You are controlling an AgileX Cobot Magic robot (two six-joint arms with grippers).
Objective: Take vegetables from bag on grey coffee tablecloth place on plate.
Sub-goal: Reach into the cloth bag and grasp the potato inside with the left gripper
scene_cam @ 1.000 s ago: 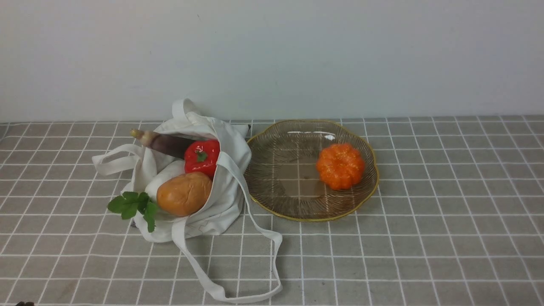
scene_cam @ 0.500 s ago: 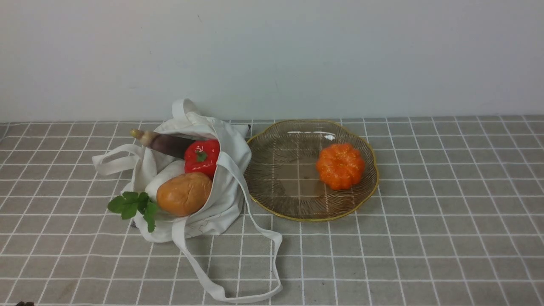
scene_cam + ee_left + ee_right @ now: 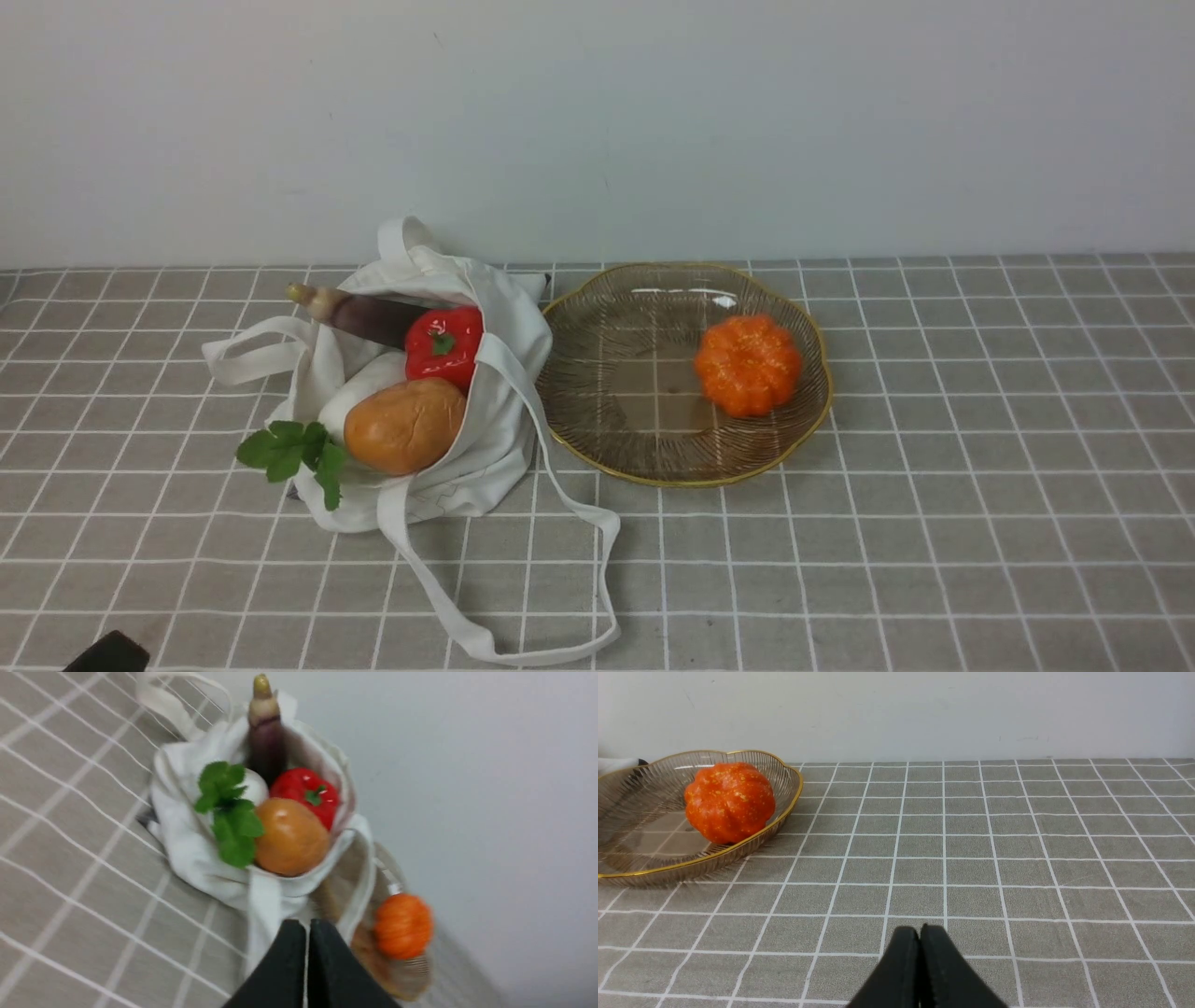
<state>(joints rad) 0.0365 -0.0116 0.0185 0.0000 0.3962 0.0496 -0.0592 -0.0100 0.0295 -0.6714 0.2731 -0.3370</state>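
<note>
Only one vegetable on the plate, four waiting in the bag

From where I stood, the bag [image 3: 485, 439] lay slumped on the left of the grey checked tablecloth [image 3: 934, 523], its mouth gaping toward the near side. A potato [image 3: 404, 425] sat foremost in the opening, with a red pepper [image 3: 445, 343] touching it just behind, an eggplant [image 3: 369, 317] poking out at the far left, and a radish [image 3: 359, 392] tucked beneath, its leaves spilling onto the cloth. The plate [image 3: 597, 373] stood just to the right of the bag, and an orange pumpkin [image 3: 748, 364] rested on its right half.

Neither arm had anything in hand. The left gripper [image 3: 308, 933] hung at the near left, aimed at the bag, its jaws pressed together and empty. The right gripper [image 3: 920, 933] sat low over bare cloth to the right of the plate, jaws likewise closed on nothing.

I judged the potato the likely next pick, and the trouble lay there. It looked smooth and rounded, so a pinch off its middle could squirt it loose. The bag's soft lip curled against it, and fingers going in might catch fabric and drag the whole bag along. One long strap [image 3: 560, 495] trailed just beside the plate's near-left rim; a snag there could tug cloth against the glass. Lifting the potato might also set the pepper rolling.
</note>
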